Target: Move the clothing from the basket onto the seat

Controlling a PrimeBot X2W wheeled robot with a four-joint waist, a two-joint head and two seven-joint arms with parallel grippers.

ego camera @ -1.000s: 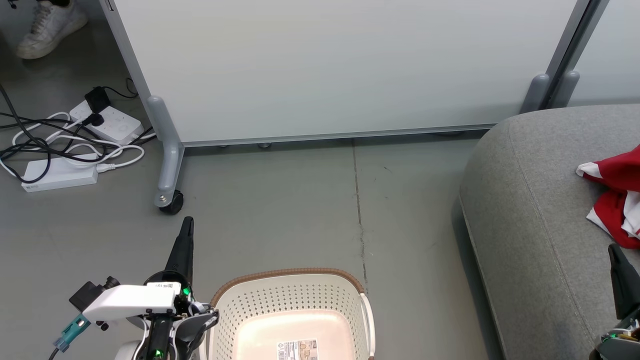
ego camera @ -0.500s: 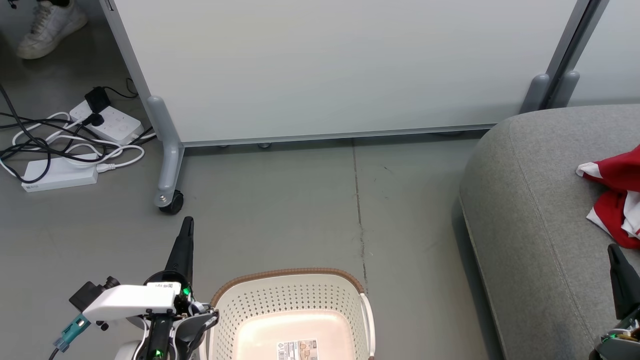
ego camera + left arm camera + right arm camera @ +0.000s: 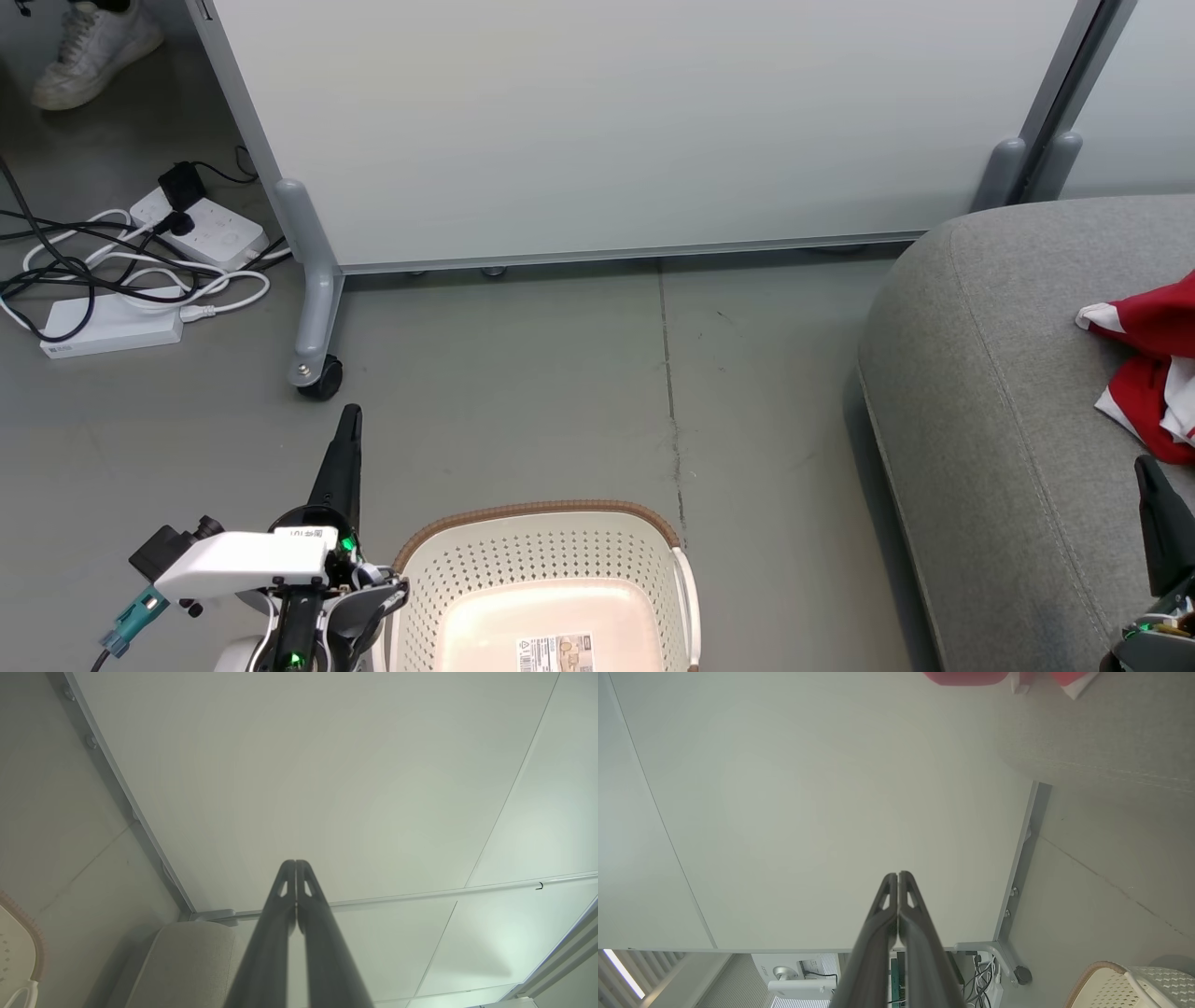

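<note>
Jaws pressed together and holding nothing, the left gripper [image 3: 350, 413] points up beside the basket [image 3: 541, 511], while the right gripper [image 3: 1145, 464] stands over the seat [image 3: 980, 392]. One red heap of clothing [image 3: 1153, 373] lies on that single grey seat, cut off by the picture's edge, so its garments cannot be counted; the one basket shows a bare bottom. Soft, light and limp, such fabric is probably best pinched at a bunched fold.

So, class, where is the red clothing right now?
The clothing lies at the head view's right edge, on the grey seat, just above the right gripper and apart from the basket.
</note>
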